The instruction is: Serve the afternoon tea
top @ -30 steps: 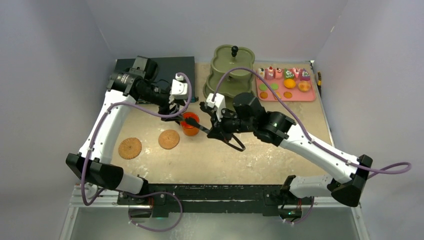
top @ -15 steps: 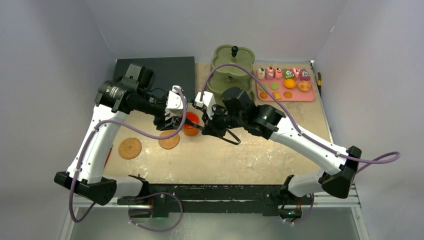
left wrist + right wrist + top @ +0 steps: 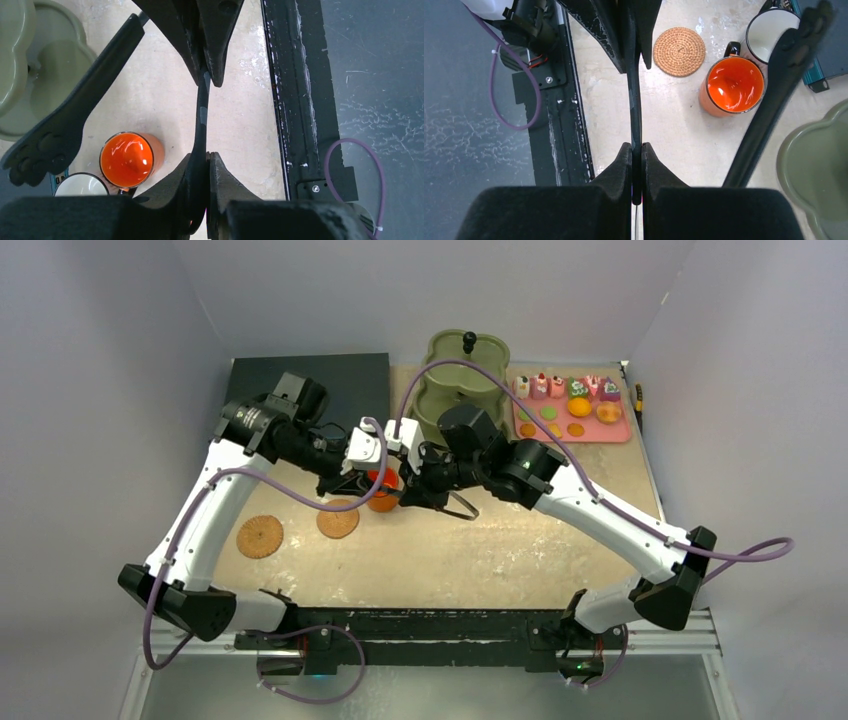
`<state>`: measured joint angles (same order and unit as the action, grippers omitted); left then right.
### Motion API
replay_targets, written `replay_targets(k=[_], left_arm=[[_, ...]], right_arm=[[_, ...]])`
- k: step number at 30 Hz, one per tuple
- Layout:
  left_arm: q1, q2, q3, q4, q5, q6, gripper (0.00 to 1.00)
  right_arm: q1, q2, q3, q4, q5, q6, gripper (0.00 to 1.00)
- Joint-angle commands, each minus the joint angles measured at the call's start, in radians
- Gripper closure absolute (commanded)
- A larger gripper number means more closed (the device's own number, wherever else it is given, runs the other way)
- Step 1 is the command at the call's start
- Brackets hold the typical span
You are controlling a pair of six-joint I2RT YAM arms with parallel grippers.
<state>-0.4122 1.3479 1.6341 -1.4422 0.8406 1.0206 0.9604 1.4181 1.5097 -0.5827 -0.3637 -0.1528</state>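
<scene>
Table [image 3: 500, 550]: coasters [image 3: 259, 536], orange mug [image 3: 735, 85], white mug [image 3: 769, 35], stand [image 3: 460, 370], tray [image 3: 598, 433], box [image 3: 340, 375].

Left tool [image 3: 200, 157] clamped, right tool [image 3: 636, 147] clamped, facing

Two coasters [image 3: 259, 536] left of the mugs [image 3: 735, 84], tiered stand [image 3: 445, 360] behind, cake tray [image 3: 600, 432] rightmost.

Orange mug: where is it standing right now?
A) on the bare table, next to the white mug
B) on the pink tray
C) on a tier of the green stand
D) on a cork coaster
A: the orange mug sits on the bare table beside the white mug, and the coaster lies apart from it.
</scene>
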Motion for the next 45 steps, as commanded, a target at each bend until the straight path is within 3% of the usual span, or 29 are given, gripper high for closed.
replay_targets(k=[1, 3, 5, 7, 10, 15, 20, 25, 28, 35, 39, 45], left_arm=[[-0.014, 0.019, 0.055, 0.008, 0.023, 0.003, 1.00], [-0.015, 0.017, 0.049, 0.007, 0.034, 0.003, 1.00], [-0.015, 0.013, 0.035, 0.007, 0.046, -0.002, 1.00], [-0.014, 0.006, 0.007, 0.008, 0.058, -0.009, 1.00], [-0.014, -0.007, -0.065, 0.008, 0.084, -0.032, 1.00], [-0.012, -0.013, -0.105, 0.018, 0.104, -0.075, 1.00], [-0.008, -0.041, -0.138, 0.116, 0.111, -0.198, 1.00], [-0.007, -0.071, -0.132, 0.260, 0.064, -0.343, 1.00], [-0.007, -0.085, -0.124, 0.322, 0.061, -0.412, 1.00], [-0.007, -0.104, -0.121, 0.406, 0.034, -0.536, 1.00], [-0.007, -0.123, -0.134, 0.409, 0.000, -0.539, 1.00], [-0.006, -0.117, -0.138, 0.413, -0.018, -0.537, 1.00]], right_arm=[[0.008, 0.003, 0.049, 0.011, -0.064, -0.024, 1.00], [0.008, 0.000, 0.050, 0.026, -0.064, -0.011, 0.99], [0.008, -0.008, 0.052, 0.044, -0.068, 0.008, 0.83], [0.006, -0.030, 0.054, 0.069, -0.027, 0.022, 0.58], [-0.017, -0.088, 0.038, 0.157, 0.100, 0.064, 0.35], [-0.238, -0.173, 0.008, 0.288, 0.196, 0.188, 0.19], [-0.460, -0.186, -0.023, 0.316, 0.336, 0.280, 0.20], [-0.683, -0.163, -0.171, 0.389, 0.382, 0.361, 0.41], [-0.765, -0.105, -0.258, 0.452, 0.427, 0.384, 0.46], [-0.807, 0.154, -0.247, 0.532, 0.417, 0.456, 0.48], [-0.806, 0.176, -0.257, 0.630, 0.342, 0.448, 0.42], [-0.804, 0.240, -0.235, 0.609, 0.314, 0.461, 0.46]])
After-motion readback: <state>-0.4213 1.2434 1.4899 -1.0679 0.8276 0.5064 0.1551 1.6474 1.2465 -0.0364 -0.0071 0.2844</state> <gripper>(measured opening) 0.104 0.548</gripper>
